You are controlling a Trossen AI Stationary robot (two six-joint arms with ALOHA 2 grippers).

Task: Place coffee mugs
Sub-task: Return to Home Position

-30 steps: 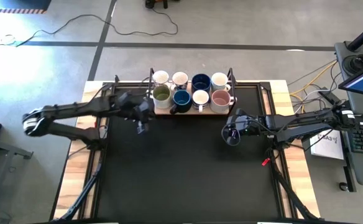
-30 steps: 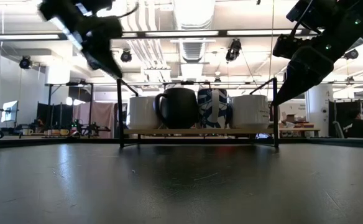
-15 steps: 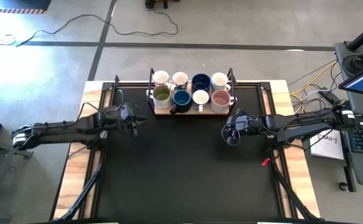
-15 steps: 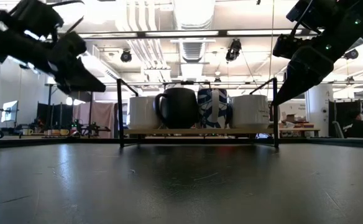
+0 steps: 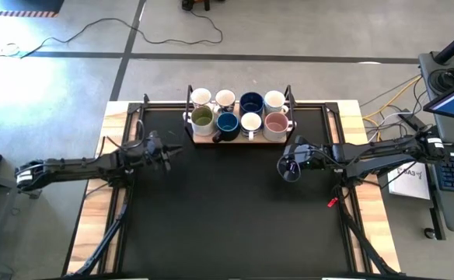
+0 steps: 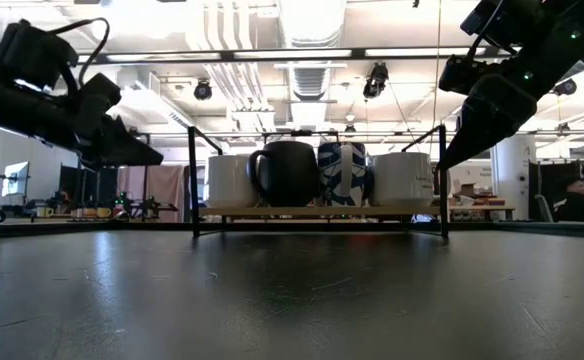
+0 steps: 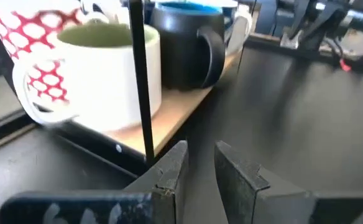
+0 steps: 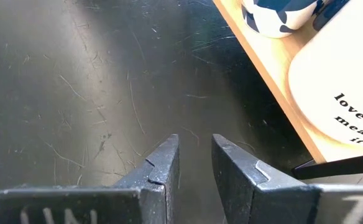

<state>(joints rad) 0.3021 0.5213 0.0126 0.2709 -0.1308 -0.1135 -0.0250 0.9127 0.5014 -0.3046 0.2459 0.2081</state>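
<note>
Mugs are racked in two rows on the shelf at the surface's far edge, left claw and right claw are held narrowly parted and empty, and the shelf post could be clipped if the left claw is swung wide.

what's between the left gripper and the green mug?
The shelf's thin black post, standing right in front of the green mug; the left wrist view shows it beyond the left gripper.
</note>
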